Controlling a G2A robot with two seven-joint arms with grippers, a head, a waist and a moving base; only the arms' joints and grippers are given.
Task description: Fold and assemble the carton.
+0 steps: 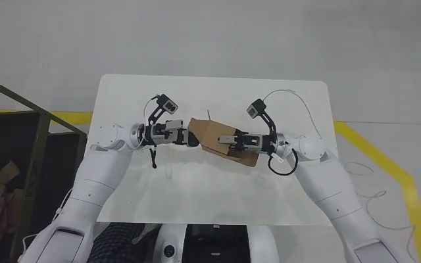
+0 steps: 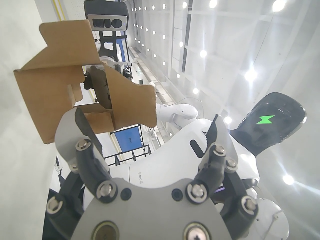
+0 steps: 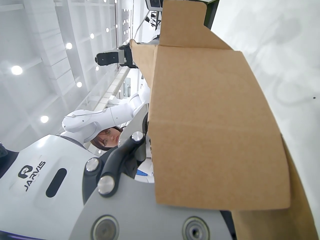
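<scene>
A brown carton [image 1: 214, 135] is held above the middle of the white table [image 1: 296, 191], partly unfolded, with flaps sticking out. My right gripper [image 1: 228, 140] is shut on one of its walls. In the left wrist view a dark finger [image 2: 101, 91] sits inside the carton [image 2: 45, 88]. In the right wrist view the carton [image 3: 212, 126] covers most of that gripper, and one finger [image 3: 127, 146] lies along its side. My left gripper [image 1: 192, 140] [image 2: 145, 126] is open at the carton's other end, one fingertip close to a flap edge, nothing between the fingers.
A dark green frame [image 1: 26, 131] stands off the table's left side, with cardboard scraps [image 1: 10, 174] beside it. A yellow floor line [image 1: 368, 144] runs past the right side. Bare table surface lies in front of and behind the carton.
</scene>
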